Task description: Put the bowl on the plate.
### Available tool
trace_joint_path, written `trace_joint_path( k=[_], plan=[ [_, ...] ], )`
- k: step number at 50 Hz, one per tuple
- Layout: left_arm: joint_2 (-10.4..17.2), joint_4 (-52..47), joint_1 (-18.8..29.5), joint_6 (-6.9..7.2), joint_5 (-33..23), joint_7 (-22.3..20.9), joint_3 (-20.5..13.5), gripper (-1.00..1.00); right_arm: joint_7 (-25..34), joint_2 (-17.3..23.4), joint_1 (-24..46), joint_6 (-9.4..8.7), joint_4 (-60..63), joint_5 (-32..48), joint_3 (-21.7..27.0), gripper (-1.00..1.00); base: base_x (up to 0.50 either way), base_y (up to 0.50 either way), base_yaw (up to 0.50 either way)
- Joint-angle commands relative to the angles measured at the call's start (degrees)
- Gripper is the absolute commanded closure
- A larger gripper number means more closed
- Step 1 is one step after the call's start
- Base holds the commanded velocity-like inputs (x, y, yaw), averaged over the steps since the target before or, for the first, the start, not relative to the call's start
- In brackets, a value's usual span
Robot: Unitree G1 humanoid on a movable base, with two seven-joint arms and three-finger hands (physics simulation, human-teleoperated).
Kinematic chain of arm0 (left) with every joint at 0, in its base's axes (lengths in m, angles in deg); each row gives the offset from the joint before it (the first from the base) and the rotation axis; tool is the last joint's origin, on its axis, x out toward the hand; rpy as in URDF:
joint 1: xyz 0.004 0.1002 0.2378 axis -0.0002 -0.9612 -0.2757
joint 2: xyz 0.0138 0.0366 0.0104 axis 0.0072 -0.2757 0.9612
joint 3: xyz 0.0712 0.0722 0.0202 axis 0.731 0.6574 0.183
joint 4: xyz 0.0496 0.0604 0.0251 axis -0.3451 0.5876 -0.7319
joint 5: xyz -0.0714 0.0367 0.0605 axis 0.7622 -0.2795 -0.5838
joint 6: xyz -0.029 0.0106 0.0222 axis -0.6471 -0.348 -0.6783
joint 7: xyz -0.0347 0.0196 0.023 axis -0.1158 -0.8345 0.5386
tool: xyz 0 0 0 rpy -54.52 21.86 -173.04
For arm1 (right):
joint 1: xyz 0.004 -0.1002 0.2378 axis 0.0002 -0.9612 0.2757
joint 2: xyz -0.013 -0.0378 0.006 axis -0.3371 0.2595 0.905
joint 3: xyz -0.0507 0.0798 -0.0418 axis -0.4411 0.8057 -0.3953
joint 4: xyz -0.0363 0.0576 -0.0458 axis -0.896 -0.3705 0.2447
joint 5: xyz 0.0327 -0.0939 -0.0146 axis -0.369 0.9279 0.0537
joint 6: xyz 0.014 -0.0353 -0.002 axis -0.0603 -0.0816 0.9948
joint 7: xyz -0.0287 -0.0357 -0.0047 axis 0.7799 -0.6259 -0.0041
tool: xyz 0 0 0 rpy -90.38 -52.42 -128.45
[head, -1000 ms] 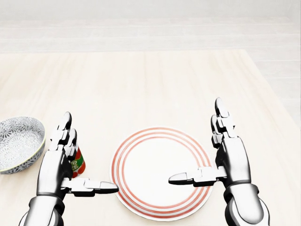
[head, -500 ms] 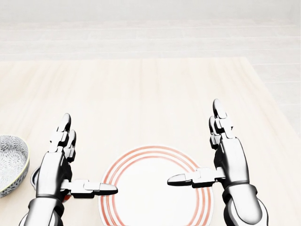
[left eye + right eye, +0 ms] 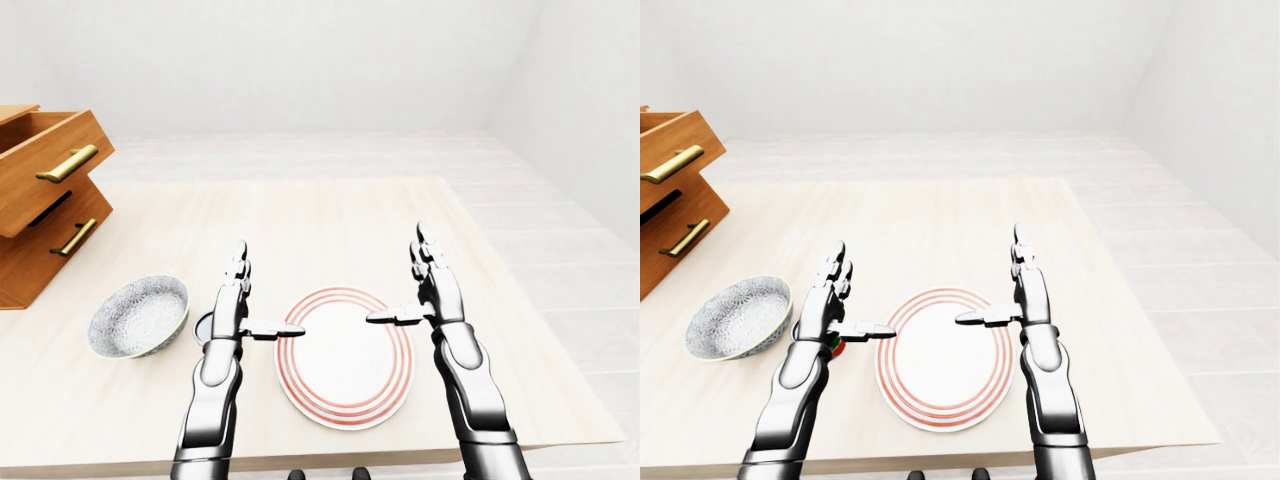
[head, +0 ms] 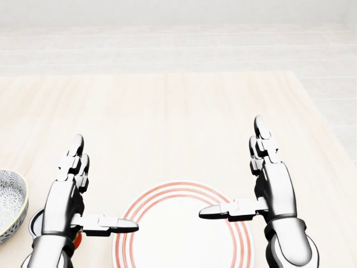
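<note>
A grey patterned bowl point(image 3: 138, 316) stands on the pale wooden table point(image 3: 330, 215), left of my left hand. The white plate point(image 3: 345, 355) with red rings lies between my two hands near the table's bottom edge. Both hands hover above the table with fingers straight and thumbs pointing inward. My left hand point(image 3: 268, 290) is open between bowl and plate, holding nothing. My right hand point(image 3: 396, 276) is open over the plate's right rim, also holding nothing. In the head view the bowl point(image 4: 8, 204) is cut off by the left edge.
A small red and green can point(image 3: 835, 345) stands just under my left hand, mostly hidden by it. A wooden drawer unit point(image 3: 40, 200) with an open top drawer sits at the table's far left. The table's right edge point(image 3: 520, 300) lies close beyond my right hand.
The whole head view has shifted: plate, bowl and can slid down and left in the picture, so the camera moved. Both hands keep the same open pose.
</note>
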Motion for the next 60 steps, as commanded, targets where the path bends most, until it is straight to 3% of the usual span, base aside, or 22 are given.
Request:
trace_joint_path(
  k=[1,3,5,7,9,11,12,27,49,60],
  plan=[
    [1.05,-0.13,-0.14,-0.42,-1.99,-1.35,0.33,-1.0,0.23,0.02,0.25,0.0,1.11,-0.3,-0.09,-1.0,0.0,0.0,0.0],
    [1.55,-0.74,0.31,-1.17,-2.97,-1.08,-0.34,-1.0,0.43,0.23,0.34,0.0,1.86,-0.08,-0.21,-1.0,0.0,0.0,0.0],
    [2.19,-2.09,0.75,0.94,-3.05,-2.04,-1.05,-1.0,0.42,0.3,0.72,0.0,1.99,0.09,-0.13,-1.0,0.0,0.0,0.0],
    [3.3,-2.05,1.41,0.29,-5.4,-1.75,-1.55,-1.0,0.41,0.2,0.92,0.0,2.47,-0.48,0.36,-1.0,0.0,0.0,0.0],
    [3.38,-3.23,1.54,1.93,-4.72,-3.0,-2.47,-1.0,0.24,0.09,1.33,0.0,2.74,-0.96,0.63,-1.0,0.0,0.0,0.0],
    [3.19,-3.77,1.8,2.2,-4.43,-2.67,-3.31,-1.0,-0.44,-0.07,1.52,0.0,2.92,-1.1,1.01,-1.0,0.0,0.0,0.0],
    [4.01,-4.97,2.0,3.18,-4.24,-3.51,-4.17,-1.0,-0.44,0.23,1.66,0.0,3.48,-1.17,1.19,-1.0,0.0,0.0,0.0],
    [7.82,-8.07,4.12,3.18,-3.61,-4.92,-11.32,-1.0,-3.24,1.15,2.43,0.0,7.28,-0.3,2.48,-1.0,0.0,0.0,0.0],
    [12.7,-6.05,3.07,3.18,-4.17,-4.88,-20.36,-1.0,-1.25,1.43,-1.11,0.0,9.63,0.46,2.68,-1.0,0.0,0.0,0.0],
    [15.44,-3.3,2.12,3.18,-8.58,-6.73,-21.57,-1.0,-1.42,1.29,-4.34,0.0,11.32,1.99,3.06,-1.0,0.0,0.0,0.0]
  ],
)
